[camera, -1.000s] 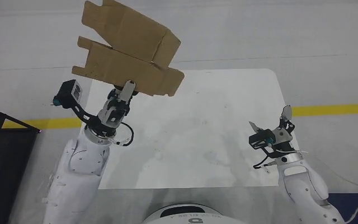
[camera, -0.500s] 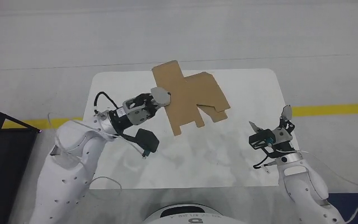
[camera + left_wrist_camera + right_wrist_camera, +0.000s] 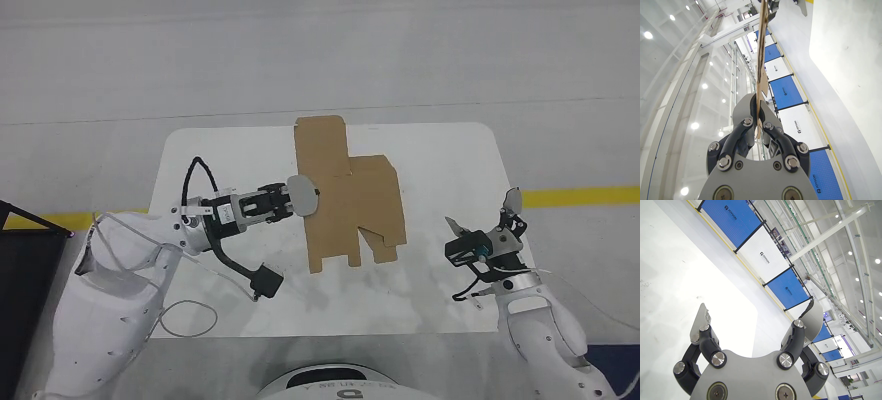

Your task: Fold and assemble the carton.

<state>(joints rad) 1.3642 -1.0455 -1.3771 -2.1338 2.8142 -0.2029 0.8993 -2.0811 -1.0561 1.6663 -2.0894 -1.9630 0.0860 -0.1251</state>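
Over the far middle of the tabletop (image 3: 440, 180) sits the carton (image 3: 350, 200), a flat, unfolded blank of brown cardboard. One narrow flap points to the far edge and just reaches it. The wider body lies behind that flap, and two short tabs with a notch between them face the near edge. The top view does not settle whether the sheet rests on the tabletop or hangs a little above it.

The left claw (image 3: 300, 195) grips the carton at its left edge, coming in from the left side of the tabletop. In the left wrist view the cardboard (image 3: 761, 47) shows edge-on as a thin strip. The left claw (image 3: 757, 111) is clamped on it, with its dark ribbed pads (image 3: 753, 106) pressed against both faces.

The right claw (image 3: 485, 225) is by the right edge of the tabletop, toward the near right corner and well apart from the carton. Its fingers are spread wide, as the right wrist view (image 3: 757, 305) also shows, with the white tabletop (image 3: 677, 285) beyond them.

A yellow line (image 3: 590, 195) runs across the grey floor past the right edge. Blue and white panels (image 3: 745, 222) stand along another yellow line in the wrist views.
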